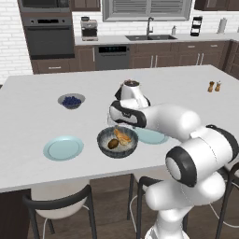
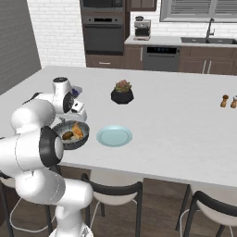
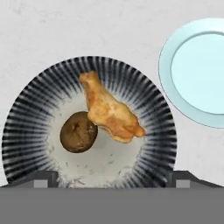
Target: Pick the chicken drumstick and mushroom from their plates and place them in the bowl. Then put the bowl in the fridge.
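Hand view looked straight down, and you saw the bowl filling the left and centre of the frame. Inside it lay the chicken drumstick, its long axis running from upper left to lower right, touching the mushroom at its lower left. Both foods were already in, so the fridge step appeared to be next. The gripper hovered directly above the bowl with its jaws spread wide and nothing between them; the two tips sat at the bottom of the frame, over the bowl's near rim on either side. One empty plate showed at the upper right, just beside the bowl. In the left base view, the bowl sat near the counter's front edge, between two plates, directly under the hand. To grasp the bowl, you would likely need to shift toward one rim.
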Controlling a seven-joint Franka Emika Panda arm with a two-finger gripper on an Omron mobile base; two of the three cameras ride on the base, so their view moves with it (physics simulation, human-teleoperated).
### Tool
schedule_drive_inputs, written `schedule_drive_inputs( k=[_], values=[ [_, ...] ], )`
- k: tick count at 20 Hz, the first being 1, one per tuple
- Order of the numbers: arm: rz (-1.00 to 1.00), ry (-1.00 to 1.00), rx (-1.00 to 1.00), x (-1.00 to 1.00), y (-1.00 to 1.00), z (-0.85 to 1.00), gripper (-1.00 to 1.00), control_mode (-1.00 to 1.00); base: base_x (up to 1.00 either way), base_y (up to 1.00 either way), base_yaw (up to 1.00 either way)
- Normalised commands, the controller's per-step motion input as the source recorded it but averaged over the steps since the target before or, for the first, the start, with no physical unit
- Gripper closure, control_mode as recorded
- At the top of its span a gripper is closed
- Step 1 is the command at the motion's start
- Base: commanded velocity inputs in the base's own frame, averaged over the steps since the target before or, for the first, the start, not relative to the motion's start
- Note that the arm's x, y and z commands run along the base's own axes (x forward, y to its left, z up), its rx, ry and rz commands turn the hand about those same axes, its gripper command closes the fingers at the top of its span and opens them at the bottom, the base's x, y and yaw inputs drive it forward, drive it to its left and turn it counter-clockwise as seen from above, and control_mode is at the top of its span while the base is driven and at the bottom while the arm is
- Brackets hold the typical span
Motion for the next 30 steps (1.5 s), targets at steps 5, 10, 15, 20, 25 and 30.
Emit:
schedule_drive_inputs(
  k=[5, 10, 15, 20, 25, 30],
  values=[
    [-0.25, 0.17, 0.07, -0.84, -1.00, -0.01, -1.00, -1.00, 0.00, 0.00, 0.00],
    [-0.30, 0.07, 0.14, -0.19, -0.13, -0.50, -1.00, -1.00, 0.00, 0.00, 0.00],
    [-0.22, -0.01, 0.16, 0.02, 0.24, -0.42, -1.00, -1.00, 0.00, 0.00, 0.00],
    [-0.14, -0.01, 0.01, 0.14, 0.50, -0.19, -1.00, -1.00, 0.00, 0.00, 0.00],
    [-0.03, -0.01, -0.09, 0.33, 0.15, -0.16, -1.00, -1.00, 0.00, 0.00, 0.00],
    [0.00, 0.00, -0.04, 0.34, -0.01, -0.29, -1.00, -1.00, 0.00, 0.00, 0.00]
  ],
)
